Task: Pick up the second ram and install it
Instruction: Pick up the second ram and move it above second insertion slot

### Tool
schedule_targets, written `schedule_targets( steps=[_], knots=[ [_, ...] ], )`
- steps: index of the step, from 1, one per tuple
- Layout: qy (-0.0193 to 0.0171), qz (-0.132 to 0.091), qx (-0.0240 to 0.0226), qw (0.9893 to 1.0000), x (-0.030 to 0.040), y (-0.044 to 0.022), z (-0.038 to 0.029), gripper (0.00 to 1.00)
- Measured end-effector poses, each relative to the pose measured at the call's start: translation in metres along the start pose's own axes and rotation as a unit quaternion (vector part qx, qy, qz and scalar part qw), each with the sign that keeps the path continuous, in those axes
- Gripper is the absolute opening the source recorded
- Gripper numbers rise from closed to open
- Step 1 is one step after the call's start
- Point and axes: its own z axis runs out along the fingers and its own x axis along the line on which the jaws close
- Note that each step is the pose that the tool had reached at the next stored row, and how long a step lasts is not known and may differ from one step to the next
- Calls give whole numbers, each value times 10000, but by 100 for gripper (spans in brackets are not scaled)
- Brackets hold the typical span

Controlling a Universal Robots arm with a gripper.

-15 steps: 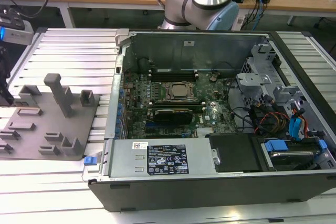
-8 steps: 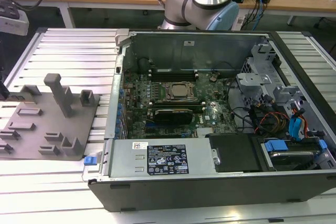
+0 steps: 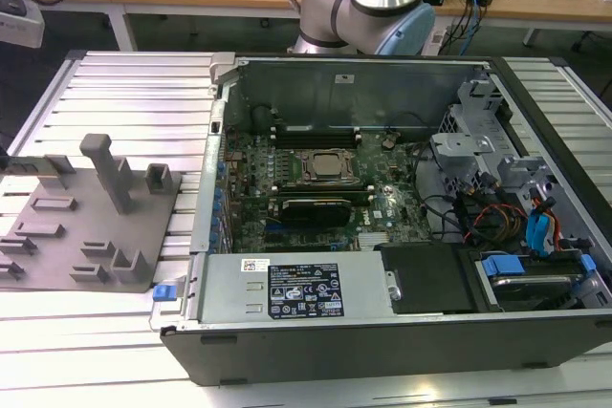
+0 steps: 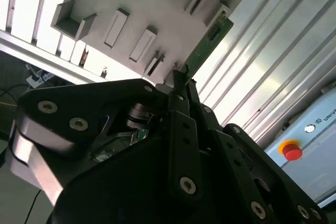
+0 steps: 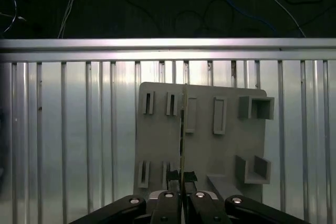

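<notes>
Exterior view sits high, looking down across the counter [image 3: 124, 93] at the open computer case [image 3: 382, 351], grey fixture plate [image 3: 72, 222] at the exterior view's left. First wrist view looks down past the end effector [image 5: 182, 177], edge-on to the memory stick [image 5: 184, 129] it pinches. Second wrist view rides close behind the linkage, tilted. All three share plate and counter.
</notes>
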Motion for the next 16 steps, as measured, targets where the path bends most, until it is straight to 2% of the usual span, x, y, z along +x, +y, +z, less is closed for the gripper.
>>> schedule_targets(
  steps=[4, 6, 9, 12, 15, 16],
  knots=[
    [0, -20, -1, 10000, -18, 6, -175, 14],
    [3, -96, -2, 10000, -19, 6, -189, 14],
    [7, -197, -5, 9998, -30, 10, -310, 14],
    [4, -200, -4, 9998, -49, 13, -372, 14],
    [-40, -206, -17, 9998, -190, 15, -376, 14],
    [-45, -207, -19, 9998, -213, 15, -375, 14]
  ],
)
